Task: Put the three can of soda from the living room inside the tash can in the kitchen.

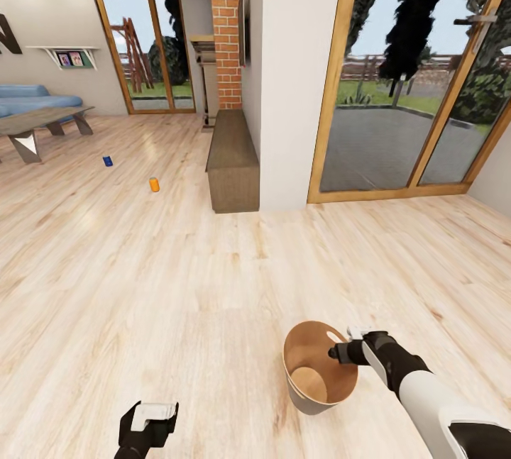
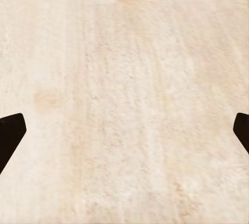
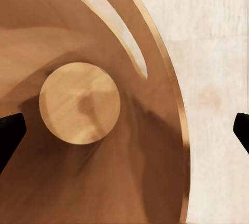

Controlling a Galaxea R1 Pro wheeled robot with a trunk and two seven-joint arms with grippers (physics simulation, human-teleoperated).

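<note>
Right hand (image 1: 339, 354) at bin (image 1: 306, 402); two cans (image 1: 154, 184) beyond.

A pale wood plank floor (image 1: 177, 281) filled the frame, carrying a dark blue can (image 1: 108, 161) and an orange can (image 1: 154, 184) at upper left, a low brown bench (image 1: 231, 161) at centre, and a coffee table (image 1: 39, 125) at far left.

Home living room, blue sofa (image 1: 32, 101), coffee table (image 1: 42, 125), brick chimney (image 1: 226, 26), wood floor (image 1: 177, 267), glazed garden doors (image 1: 411, 76)
</note>
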